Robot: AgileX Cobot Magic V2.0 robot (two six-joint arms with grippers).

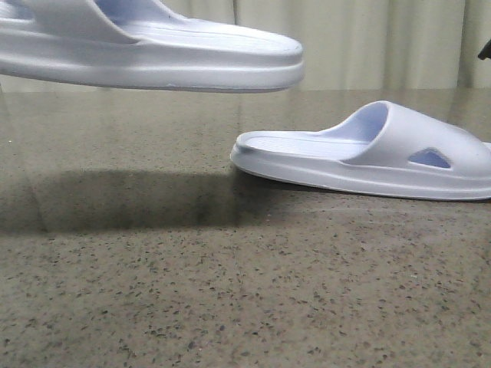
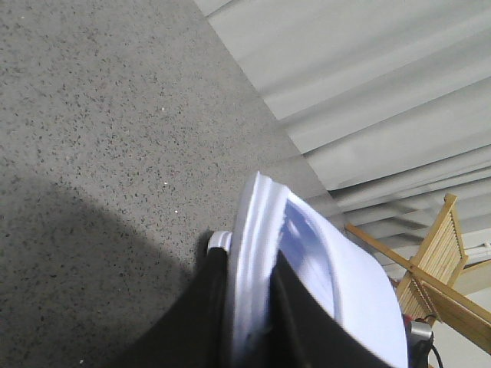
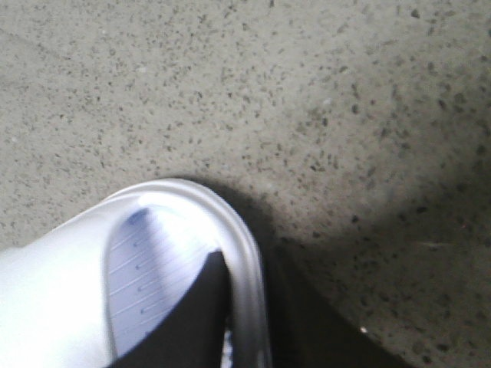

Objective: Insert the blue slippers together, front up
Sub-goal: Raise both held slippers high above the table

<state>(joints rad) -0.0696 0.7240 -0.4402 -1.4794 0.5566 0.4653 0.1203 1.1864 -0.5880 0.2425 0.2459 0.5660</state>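
— Where are the blue slippers right now?

— One's in the air. The raised slipper [image 1: 153, 50] hangs over the left of the speckled counter [image 1: 230, 291], sole level, its shadow on the stone beneath. The left gripper [image 2: 249, 307] has it pinched by the side wall, one finger outside, one on the footbed.

— And the other?

— The resting slipper [image 1: 368, 149] lies flat on the right, well apart from the first. The right gripper [image 3: 245, 307] is clamped on its rim, one finger [image 3: 184, 314] on the ribbed footbed.

— So what makes this step go well?

— I'd say line them up first: the two look to face opposite ways. Turn one so both fronts point alike, then slide one under the other's strap slowly. That foam probably flexes, so a skewed push could jam.
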